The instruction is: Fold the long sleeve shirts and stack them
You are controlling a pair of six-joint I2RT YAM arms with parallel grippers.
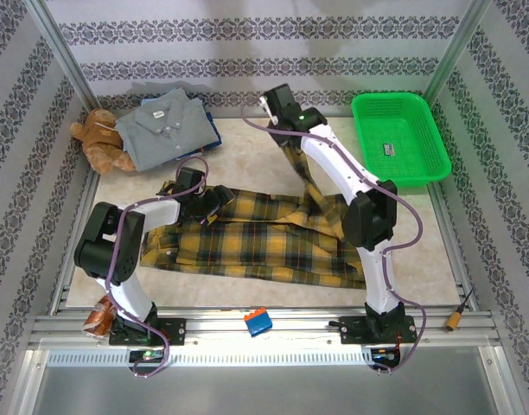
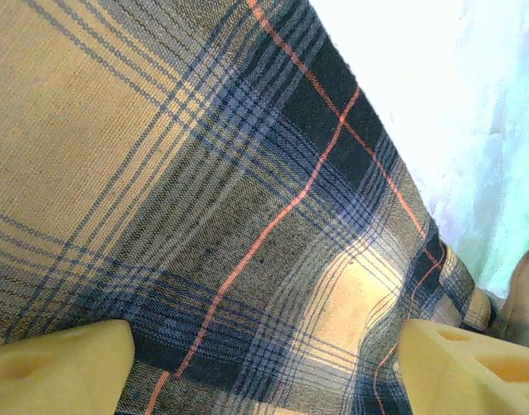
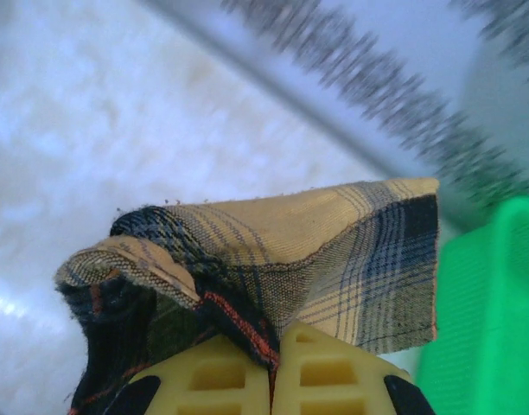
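The mustard and dark plaid long sleeve shirt lies spread across the middle of the table. My right gripper is raised at the back and shut on an edge of this shirt; a strip of plaid hangs from it down to the table. In the right wrist view the yellow fingertips pinch the folded cloth. My left gripper sits low over the shirt's left part, open, with plaid cloth under its spread fingers. A folded grey shirt lies at the back left on a blue one.
A brown teddy bear sits beside the grey shirt at the back left. A green plastic basket stands at the back right. A small orange and blue object and a screwdriver lie by the near rail.
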